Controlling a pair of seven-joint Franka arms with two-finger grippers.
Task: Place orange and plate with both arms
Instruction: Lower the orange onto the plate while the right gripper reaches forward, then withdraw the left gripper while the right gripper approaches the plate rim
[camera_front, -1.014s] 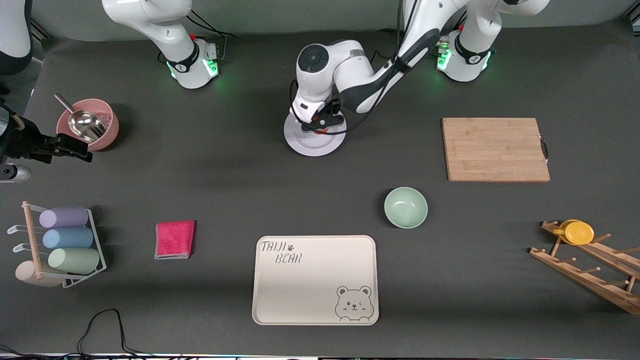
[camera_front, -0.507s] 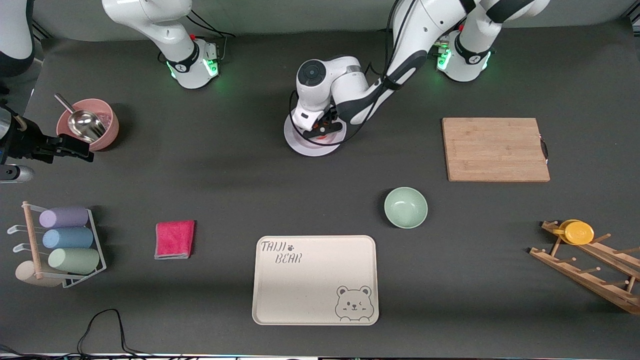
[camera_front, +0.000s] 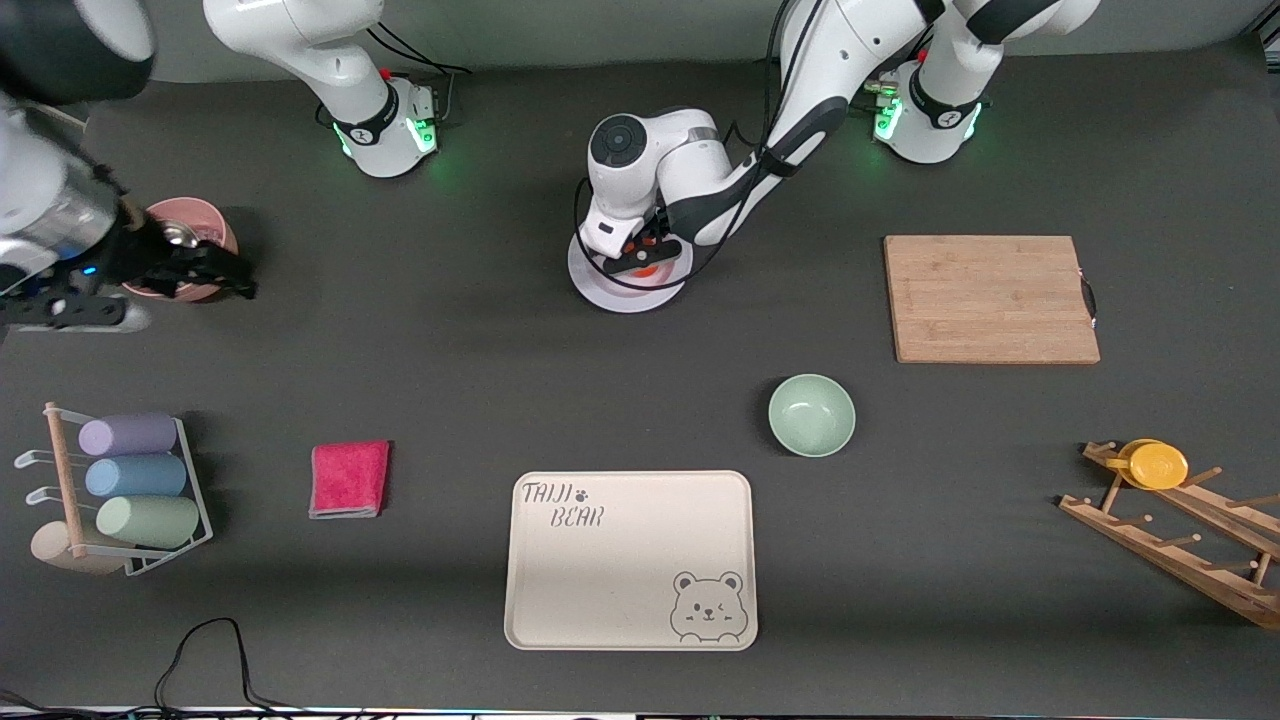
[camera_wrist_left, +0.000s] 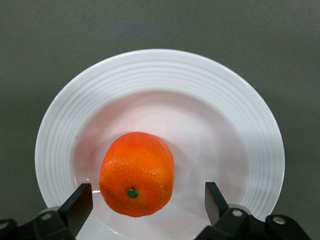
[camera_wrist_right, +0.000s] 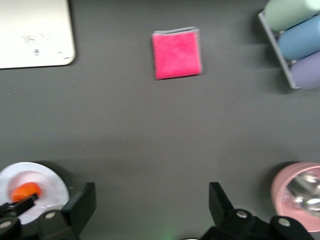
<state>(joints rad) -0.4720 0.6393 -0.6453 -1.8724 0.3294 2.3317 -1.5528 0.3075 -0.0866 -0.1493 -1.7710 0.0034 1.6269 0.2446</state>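
One half of the job looks settled: the orange sits in the shallow centre of the plate, which stands on the table between the two arm bases, toward their edge. What is left, as far as I can judge, is the plate itself, since the task names both arms and both things; where it should end up, the views do not say.

The left pincer hangs low over the plate. The left wrist view shows its fingers spread wide, one on each side of the orange with clear gaps, so it has let go and grips nothing. The front view hides this under the left arm's wrist, leaving only a sliver of orange visible.

The right pincer is up over the pink bowl at the right arm's end of the table, well apart from the plate. Its own wrist view shows its fingers parted and empty, with the red cloth and the plate far off below.

Only the front view gives the whole layout: the bear tray, the green bowl and the cutting board, all bare.
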